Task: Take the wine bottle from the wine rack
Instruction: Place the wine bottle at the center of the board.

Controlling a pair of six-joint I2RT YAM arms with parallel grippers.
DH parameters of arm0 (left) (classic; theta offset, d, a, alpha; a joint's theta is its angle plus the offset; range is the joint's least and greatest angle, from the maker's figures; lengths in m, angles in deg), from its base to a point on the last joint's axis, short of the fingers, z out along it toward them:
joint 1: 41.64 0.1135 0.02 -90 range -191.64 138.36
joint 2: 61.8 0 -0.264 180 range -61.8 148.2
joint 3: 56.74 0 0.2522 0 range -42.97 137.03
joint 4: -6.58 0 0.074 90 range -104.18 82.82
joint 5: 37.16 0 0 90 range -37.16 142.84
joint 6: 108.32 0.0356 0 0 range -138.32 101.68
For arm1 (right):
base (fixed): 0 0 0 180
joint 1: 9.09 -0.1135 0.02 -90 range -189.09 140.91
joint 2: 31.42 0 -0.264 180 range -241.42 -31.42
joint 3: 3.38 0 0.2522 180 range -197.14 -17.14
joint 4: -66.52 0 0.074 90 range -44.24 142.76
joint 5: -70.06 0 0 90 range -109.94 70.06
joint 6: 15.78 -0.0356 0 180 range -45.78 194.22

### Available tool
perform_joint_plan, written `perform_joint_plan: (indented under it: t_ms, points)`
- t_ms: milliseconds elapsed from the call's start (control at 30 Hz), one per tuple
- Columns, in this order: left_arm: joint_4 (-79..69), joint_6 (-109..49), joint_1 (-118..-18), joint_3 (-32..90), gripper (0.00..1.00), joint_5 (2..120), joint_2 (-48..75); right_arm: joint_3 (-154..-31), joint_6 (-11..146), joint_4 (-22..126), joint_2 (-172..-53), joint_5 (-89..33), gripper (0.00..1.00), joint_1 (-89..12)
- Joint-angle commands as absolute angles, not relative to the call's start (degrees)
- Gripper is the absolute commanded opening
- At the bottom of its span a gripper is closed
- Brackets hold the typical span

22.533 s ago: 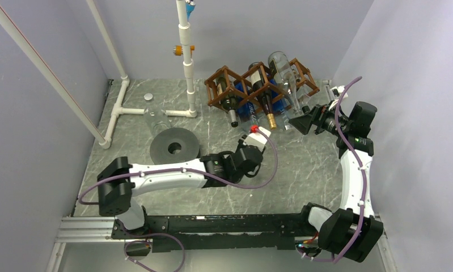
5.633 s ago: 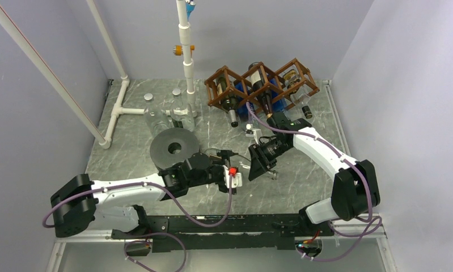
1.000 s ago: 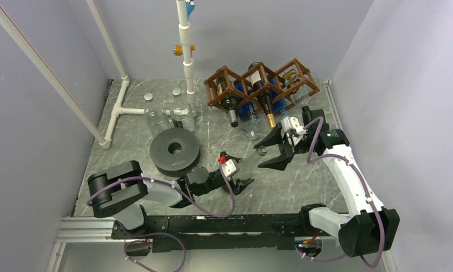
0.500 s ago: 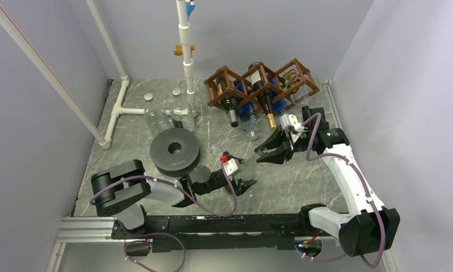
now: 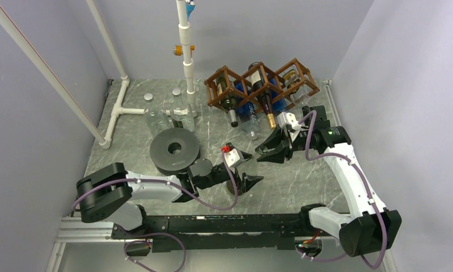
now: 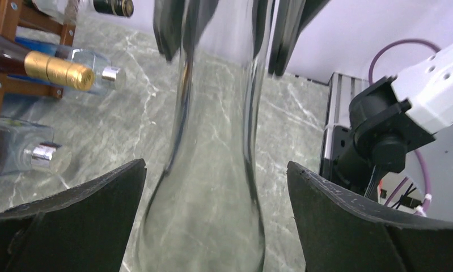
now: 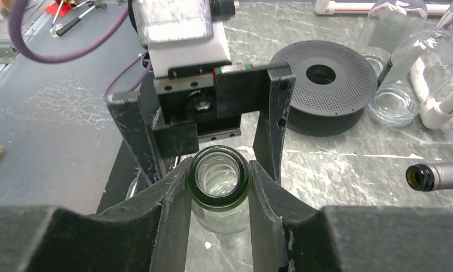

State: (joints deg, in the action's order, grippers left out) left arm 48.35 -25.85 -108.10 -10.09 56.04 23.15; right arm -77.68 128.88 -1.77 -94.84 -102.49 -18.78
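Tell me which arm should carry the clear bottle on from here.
Left. The right gripper is shut on the clear bottle at its mouth, so it holds it for now. The left gripper is wide open, its fingers either side of the body, clear of the glass.

We find the wine bottle [image 7: 219, 177] upright near the middle of the table [image 5: 303, 175]. The left gripper [image 5: 248, 169] reaches in from eight o'clock, a finger on each side of the bottle's body and apart from it. The right gripper [image 5: 267, 152] comes from two o'clock, fingers pressed on the neck. From the bottle, the wine rack [image 5: 258, 85] sits at twelve, other bottles [image 5: 267, 110] lying in its cells. A disc [image 5: 174, 150] lies at nine, a pipe stand [image 5: 184, 68] at eleven, with glass jars [image 5: 156, 120] beside it.
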Motion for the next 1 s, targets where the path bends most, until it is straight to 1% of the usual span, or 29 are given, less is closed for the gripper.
perform_joint_plan:
  t_ms: [0, 333, 500, 600, 967]
  points:
    - [42.49, -27.90, -108.11, -6.96, 0.99, 57.23, 18.81, -81.52, 132.94, -4.37, -93.69, -103.29, 0.00, -18.86]
    - [29.56, -28.38, -107.88, -1.68, 1.00, 58.16, 13.84, -83.04, 134.77, -7.24, -93.62, -102.75, 0.00, -18.93]
    - [26.61, -28.12, -107.91, 0.46, 0.99, 57.48, 13.20, -82.67, 133.18, -5.79, -93.53, -102.55, 0.00, -18.92]
    - [26.10, -28.17, -107.91, 1.02, 0.97, 57.24, 13.08, -82.38, 131.97, -4.73, -93.47, -102.33, 0.00, -19.01]
    - [27.29, -24.08, -108.73, 2.95, 0.81, 55.81, 13.27, -81.57, 129.02, -2.06, -93.59, -101.88, 0.00, -19.19]
